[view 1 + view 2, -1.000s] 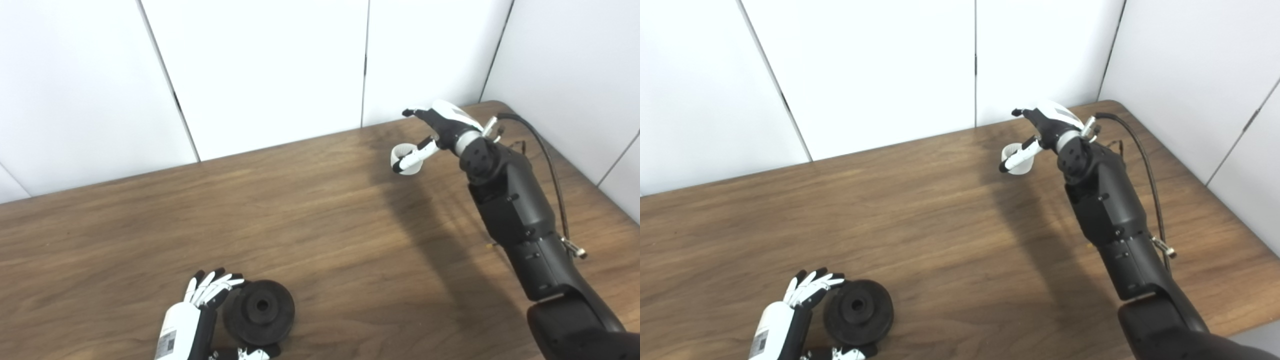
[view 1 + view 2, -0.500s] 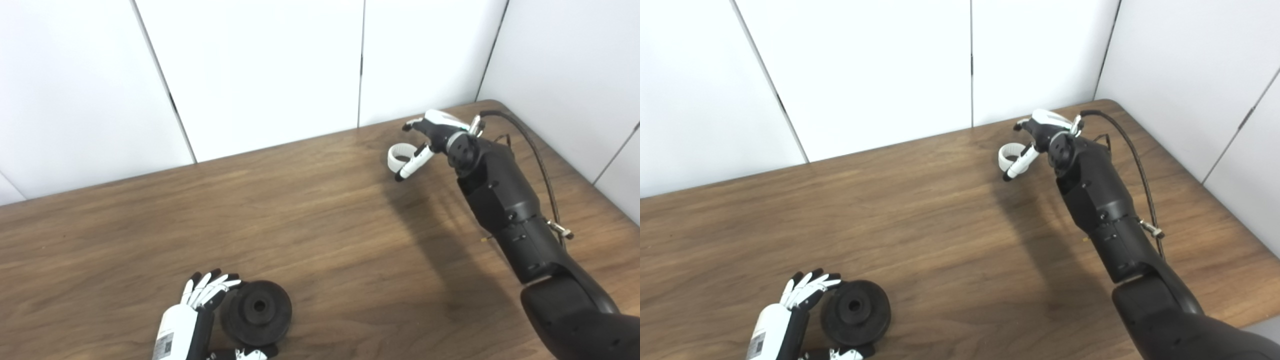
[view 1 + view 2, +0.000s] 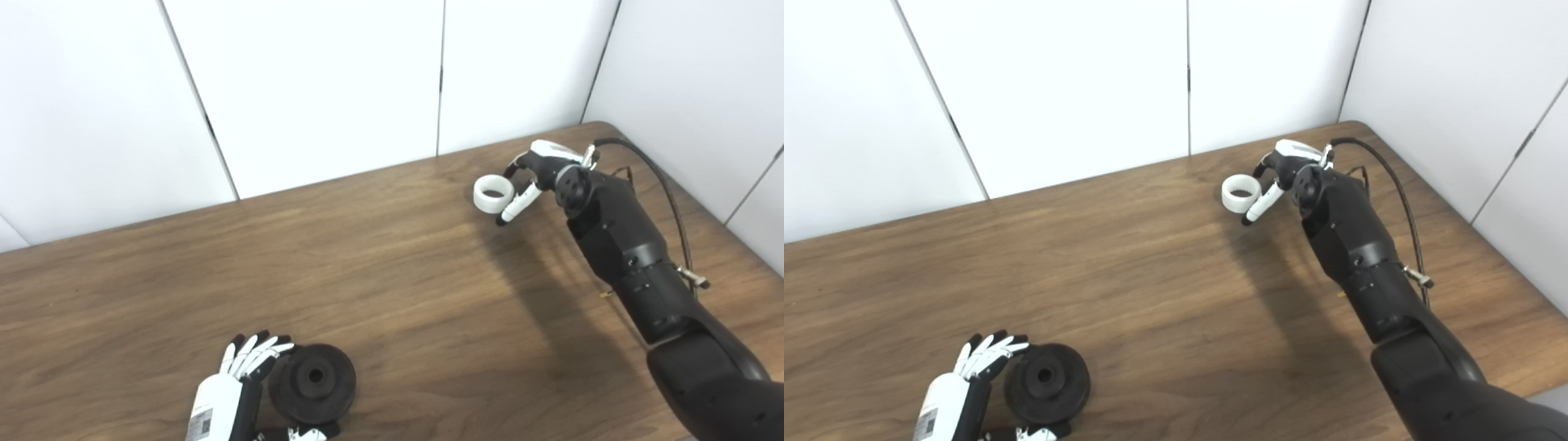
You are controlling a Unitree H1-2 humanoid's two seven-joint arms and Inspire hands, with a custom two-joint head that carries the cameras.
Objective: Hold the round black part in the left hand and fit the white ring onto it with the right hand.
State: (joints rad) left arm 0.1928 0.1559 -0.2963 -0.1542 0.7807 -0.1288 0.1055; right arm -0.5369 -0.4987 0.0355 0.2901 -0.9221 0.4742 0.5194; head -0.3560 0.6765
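Left eye view, right robot hand (image 3: 531, 177) beside white ring (image 3: 493, 193)

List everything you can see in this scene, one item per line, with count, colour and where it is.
round black part: one, black, near left of the table, lying flat with a centre hole
white ring: one, white, far right of the table, beside the right hand
table: one, brown wood, filling the lower picture
wall panels: white, behind and to the right of the table
cable: one, black, along the right arm
left hand: open, cupped around the round black part
right hand: open, fingers at the white ring
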